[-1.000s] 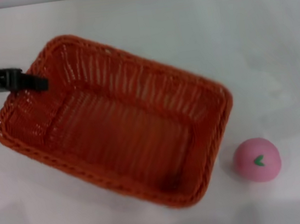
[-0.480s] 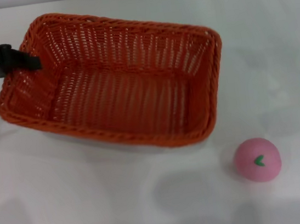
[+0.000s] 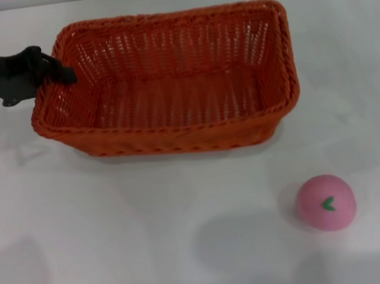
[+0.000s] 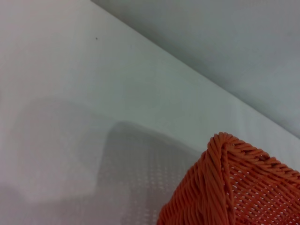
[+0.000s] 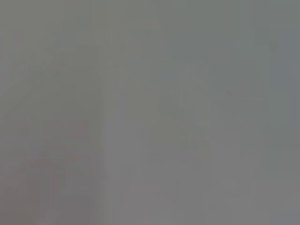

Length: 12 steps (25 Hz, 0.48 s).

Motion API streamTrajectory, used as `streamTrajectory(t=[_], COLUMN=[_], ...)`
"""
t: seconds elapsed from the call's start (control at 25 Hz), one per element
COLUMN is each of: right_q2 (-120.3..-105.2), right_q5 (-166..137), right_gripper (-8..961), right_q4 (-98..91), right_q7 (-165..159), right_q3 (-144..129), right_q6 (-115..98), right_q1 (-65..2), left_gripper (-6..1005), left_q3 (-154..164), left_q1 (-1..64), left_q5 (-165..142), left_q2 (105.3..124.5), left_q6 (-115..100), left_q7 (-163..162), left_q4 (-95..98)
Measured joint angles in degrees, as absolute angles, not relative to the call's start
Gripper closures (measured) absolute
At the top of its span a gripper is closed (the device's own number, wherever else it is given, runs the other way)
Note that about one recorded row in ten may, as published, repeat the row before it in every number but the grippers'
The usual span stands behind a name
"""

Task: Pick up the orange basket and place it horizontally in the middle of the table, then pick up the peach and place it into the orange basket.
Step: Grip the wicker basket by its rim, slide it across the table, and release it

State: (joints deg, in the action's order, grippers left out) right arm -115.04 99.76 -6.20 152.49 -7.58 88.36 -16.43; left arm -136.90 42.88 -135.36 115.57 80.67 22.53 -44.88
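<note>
The orange basket (image 3: 168,82) lies lengthwise across the white table (image 3: 154,245), its long sides running left to right in the head view. My left gripper (image 3: 61,71) comes in from the left and is shut on the basket's left rim near the far corner. A corner of the basket (image 4: 234,187) fills the lower part of the left wrist view. The pink peach (image 3: 325,202) with its green leaf mark sits on the table to the front right, well apart from the basket. My right gripper is out of view.
The table's far edge (image 4: 187,65) shows beyond the basket corner in the left wrist view. Bare tabletop lies in front of the basket and left of the peach. The right wrist view shows only a plain grey surface.
The left gripper has swung the basket from a diagonal lie to a level, left-to-right one, shifting it right and toward the far side. The peach has not moved.
</note>
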Motion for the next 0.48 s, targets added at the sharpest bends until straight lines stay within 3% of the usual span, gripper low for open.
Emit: streamTrajectory(t=[0.48], right_q2=[-115.13], right_q5=[99.8], right_gripper=[260], right_q4=[-6.0], right_q7=[152.5], right_q3=[-7.4], right_q6=[88.2], right_q1=[-17.0], left_gripper=[851], left_q3=[-132.5], left_q1=[44.5], left_q5=[-135.6], left_q2=[116.21], left_q6=[76.7], left_q7=[19.3], left_q4=[-44.0])
